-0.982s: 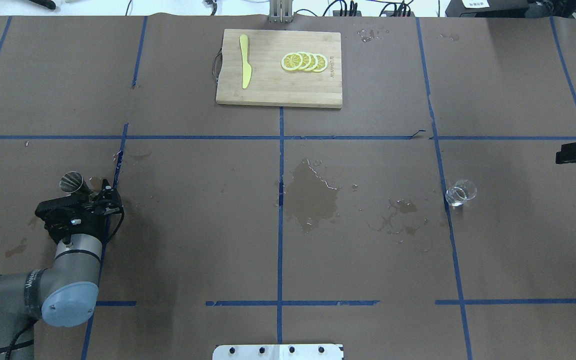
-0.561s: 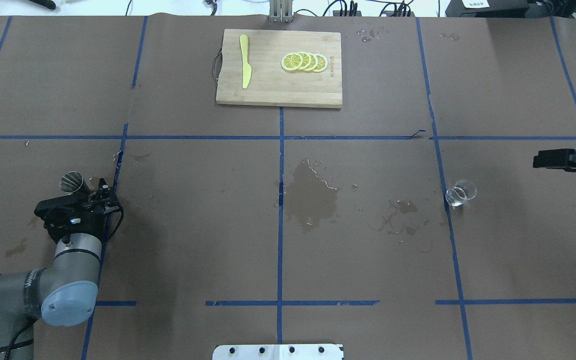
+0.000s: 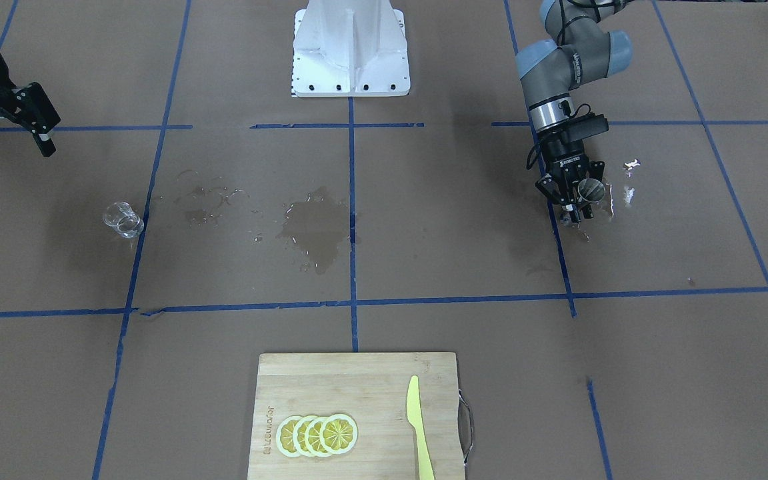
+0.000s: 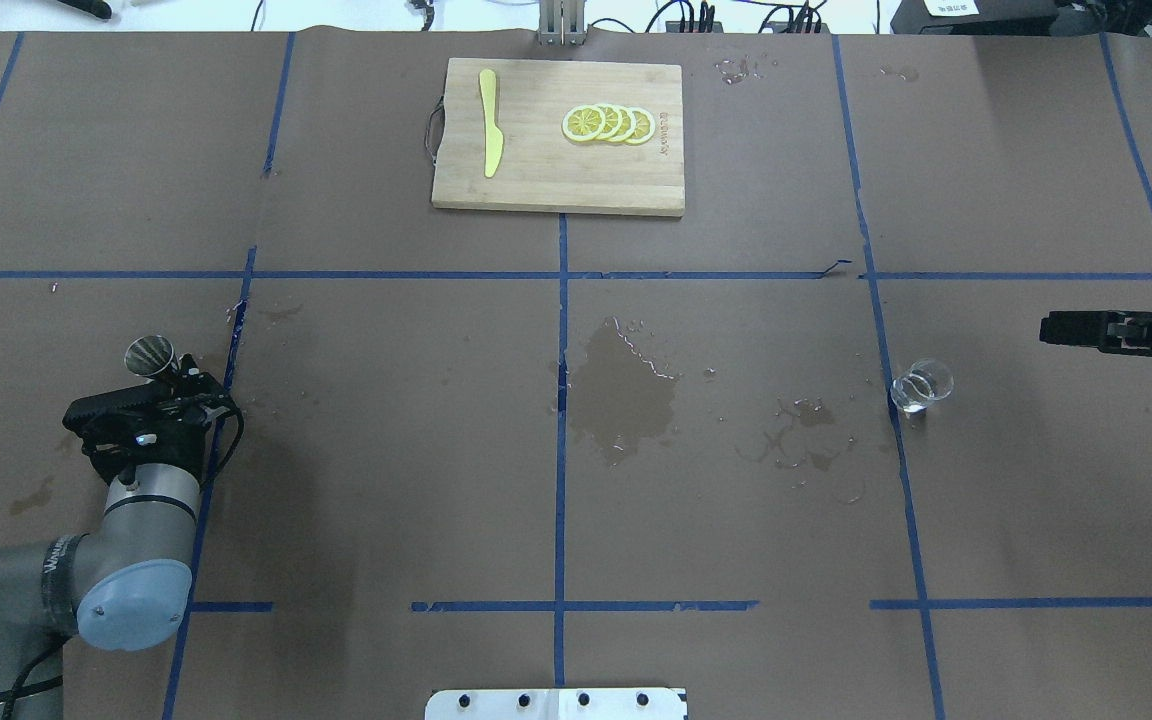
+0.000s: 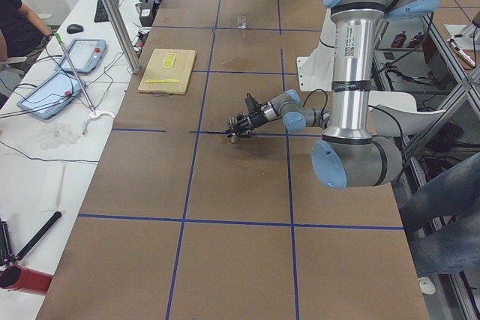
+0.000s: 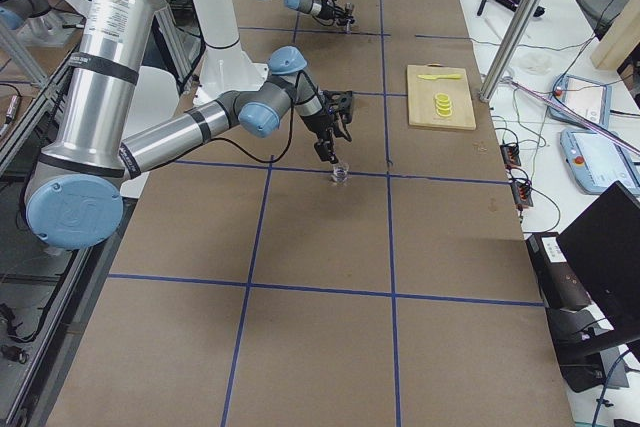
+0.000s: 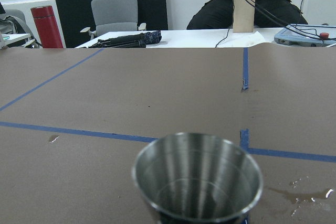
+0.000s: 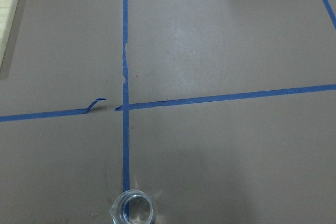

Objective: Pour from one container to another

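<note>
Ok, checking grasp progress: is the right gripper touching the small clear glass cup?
Apart. The overhead view shows a gap between right gripper and small clear glass cup.

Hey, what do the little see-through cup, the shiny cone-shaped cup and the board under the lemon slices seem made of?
The cup: clear glass, probably; see-through, with bright glints.
The jigger: steel-like metal, brushed silver, mirroring light inside.
The board: pale wood, maybe bamboo; straight grain strips.
</note>
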{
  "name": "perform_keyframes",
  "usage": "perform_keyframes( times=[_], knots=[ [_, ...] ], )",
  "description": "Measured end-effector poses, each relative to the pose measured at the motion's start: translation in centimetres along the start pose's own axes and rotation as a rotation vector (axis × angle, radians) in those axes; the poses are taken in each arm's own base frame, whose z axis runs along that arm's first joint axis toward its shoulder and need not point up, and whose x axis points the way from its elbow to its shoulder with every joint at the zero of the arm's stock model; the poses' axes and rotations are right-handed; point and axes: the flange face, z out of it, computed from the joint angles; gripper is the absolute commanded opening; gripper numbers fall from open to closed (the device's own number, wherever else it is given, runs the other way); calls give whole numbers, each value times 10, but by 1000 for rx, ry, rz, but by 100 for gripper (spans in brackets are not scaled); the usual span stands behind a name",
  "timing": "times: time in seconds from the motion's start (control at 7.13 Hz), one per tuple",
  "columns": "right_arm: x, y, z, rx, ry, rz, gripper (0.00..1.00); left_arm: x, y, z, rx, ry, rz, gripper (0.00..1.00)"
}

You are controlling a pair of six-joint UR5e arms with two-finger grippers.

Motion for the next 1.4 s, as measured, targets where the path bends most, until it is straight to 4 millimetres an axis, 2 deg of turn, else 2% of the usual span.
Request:
perform_keyframes(
  times=[0.14, 0.28, 0.56, 0.84, 1.12, 1.4],
  knots=[
    [-5, 6, 4, 17, 0, -5, 100, 0, -4, -1, 1, 2, -10, 0],
    [-12, 14, 9, 39, 5, -20, 100, 7, -18, -10, 0, 20, -34, 0],
    [-21, 34, 24, 94, 11, -71, 99, 28, -59, -34, -3, 72, -33, 0],
    [-22, 58, 53, 197, -30, -70, 99, 55, -87, -48, 4, 126, -19, 0],
    [-31, 95, 86, 331, -39, -106, 100, 67, -98, -55, 11, 198, -22, 0],
    [-38, 120, 109, 406, -35, -142, 100, 68, -95, -54, 22, 250, 3, 0]
  ],
)
